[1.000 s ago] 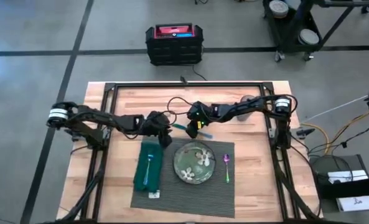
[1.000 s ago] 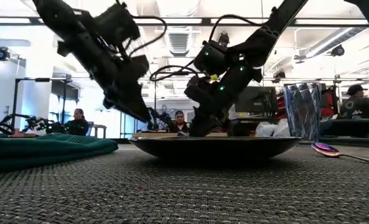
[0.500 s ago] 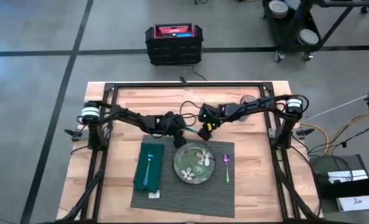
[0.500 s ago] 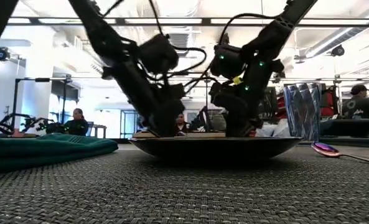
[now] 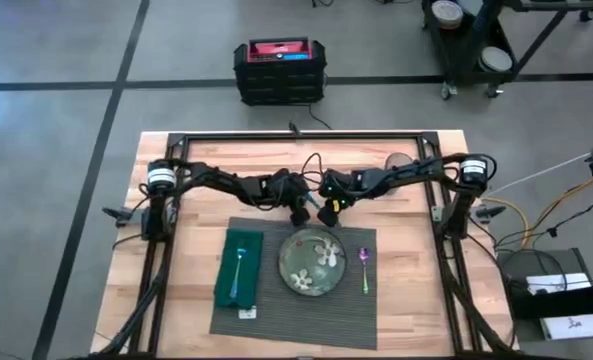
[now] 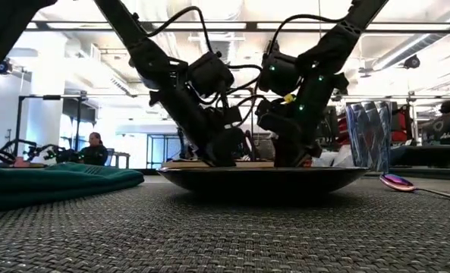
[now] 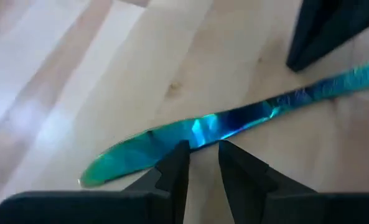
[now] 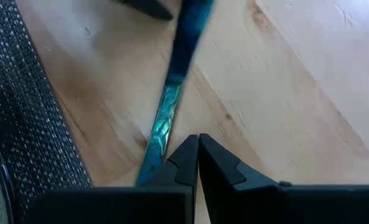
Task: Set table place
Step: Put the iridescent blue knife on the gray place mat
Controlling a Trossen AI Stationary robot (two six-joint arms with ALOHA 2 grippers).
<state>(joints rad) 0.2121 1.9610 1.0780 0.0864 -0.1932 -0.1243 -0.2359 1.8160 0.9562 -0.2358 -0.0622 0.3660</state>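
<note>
Left gripper [image 7: 203, 155] low over the table [image 5: 396, 300], fingers [image 7: 173, 168] slightly apart, tips just at the edge of a blue-green knife [image 7: 234, 121] lying flat on bare wood; touching or only near, cannot tell. Right gripper [image 8: 198, 149] close by, fingers [image 8: 218, 168] pressed together, tips beside the handle end of the same knife [image 8: 165, 118], with nothing between them. From above, left gripper [image 5: 299, 212] and right gripper [image 5: 326, 212] almost meeting at the middle of the table, just behind the far edge of the dark ribbed placemat [image 5: 276, 310]. Knife itself mostly hidden under the two grippers in that view. Placemat flat on the near half of the table, centred between the arms. On it, a round green plate [image 5: 312, 262] in the middle, a dark green napkin [image 5: 238, 268] to the left with a fork [image 5: 236, 272] laid lengthwise on top, and a purple spoon [image 5: 364, 268] to the right of the plate. A clear glass [image 5: 397, 161] on bare wood towards the far right corner, well apart from the placemat. At table height, both arms angled down behind the plate [image 6: 262, 180], the glass [image 6: 369, 136] standing upright to its right, the spoon [image 6: 399, 182] lower right, the napkin [image 6: 58, 182] at left. People seated [image 6: 95, 148] in the room beyond. A red and black case [image 5: 280, 70] on the floor past the table.
</note>
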